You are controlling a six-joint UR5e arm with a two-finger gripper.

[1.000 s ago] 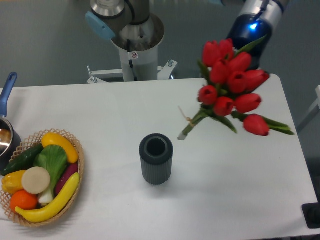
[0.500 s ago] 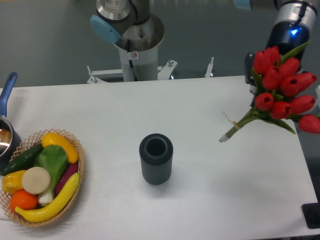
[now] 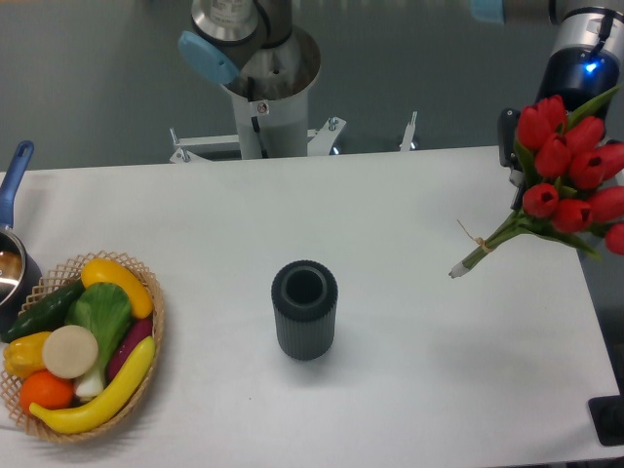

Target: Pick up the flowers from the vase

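The flowers [image 3: 568, 175], a bunch of red tulip buds with green leaves, hang in the air over the table's right edge. Their tied stems [image 3: 485, 248] point down-left. My gripper [image 3: 522, 154] is at the upper right behind the buds, with one dark finger [image 3: 508, 135] showing at their left. It is shut on the flowers. The vase [image 3: 304, 310], a dark grey ribbed cylinder, stands upright and empty at the middle of the white table [image 3: 195, 214], well left of the bunch.
A woven basket [image 3: 156, 317] of toy fruit and vegetables sits at the front left. A pot with a blue handle [image 3: 14, 175] is at the left edge. The arm's base [image 3: 263, 93] stands behind the table's far edge.
The gripper has carried the flowers to the right and slightly down, from above the table's right half to over its right edge. The vase has not moved.
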